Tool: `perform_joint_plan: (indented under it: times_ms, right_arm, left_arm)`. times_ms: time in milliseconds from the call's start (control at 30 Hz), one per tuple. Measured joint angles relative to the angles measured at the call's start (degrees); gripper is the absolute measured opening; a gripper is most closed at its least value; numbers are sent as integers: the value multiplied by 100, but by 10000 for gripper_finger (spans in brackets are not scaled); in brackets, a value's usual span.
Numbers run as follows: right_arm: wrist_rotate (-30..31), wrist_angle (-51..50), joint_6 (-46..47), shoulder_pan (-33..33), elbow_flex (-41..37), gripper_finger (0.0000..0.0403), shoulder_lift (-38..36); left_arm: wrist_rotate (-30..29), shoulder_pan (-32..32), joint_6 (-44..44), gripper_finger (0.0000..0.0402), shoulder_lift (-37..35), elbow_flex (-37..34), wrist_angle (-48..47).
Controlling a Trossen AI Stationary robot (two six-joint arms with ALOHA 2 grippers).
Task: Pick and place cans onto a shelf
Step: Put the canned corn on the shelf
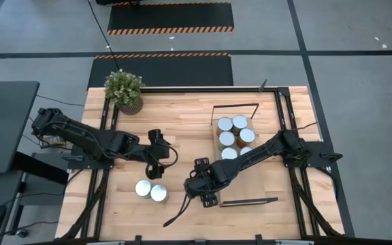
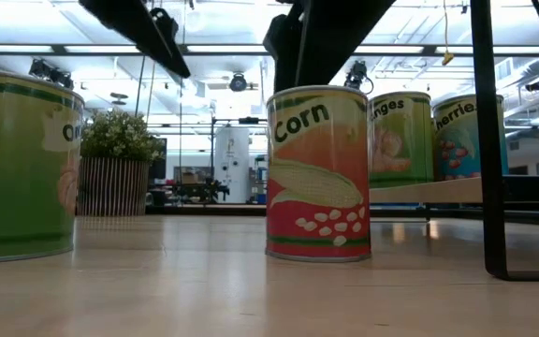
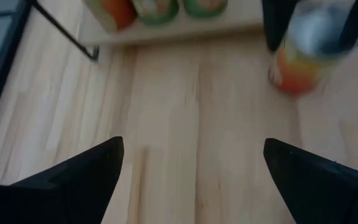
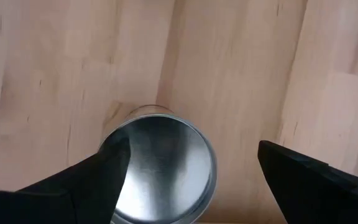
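Right gripper point(image 4: 188, 180) astride corn can point(image 4: 160, 168)

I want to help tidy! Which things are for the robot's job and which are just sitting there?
For the job: loose cans, shelved cans, shelf, right gripper over a can, left gripper beside.
Just there: potted plant.

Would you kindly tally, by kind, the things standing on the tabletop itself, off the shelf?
Cans: 3, two free, one below the right gripper
Potted plant: 1
Total: 4
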Motion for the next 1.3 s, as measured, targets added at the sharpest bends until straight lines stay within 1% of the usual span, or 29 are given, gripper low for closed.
perform_joint_plan:
  times_ms: [200, 333, 433, 600, 833, 1000, 1300]
  right_arm:
    - [56, -181, 27, -30, -3, 366, -80]
    - [94, -155, 193, -58, -6, 366, -315]
    - [119, -41, 190, 50, -1, 366, -417]
    - [33, 128, 194, 219, -3, 366, -369]
    - [35, 278, 256, 234, -34, 366, -181]
    - [-7, 76, 250, 155, -38, 366, -22]
    - [-161, -59, 223, 30, -36, 366, 16]
  left_arm:
    - [-17, -28, -70, 393, -61, 18, 97]
    - [-13, -32, -103, 393, -59, 12, 25]
    - [9, -28, -105, 393, -59, 12, 0]
    - [52, -28, -132, 393, -57, 12, 12]
    - [119, -28, -173, 393, -55, 12, 20]
    - [164, -31, -175, 393, -55, 12, 2]
    - [163, -35, -258, 393, -55, 12, -41]
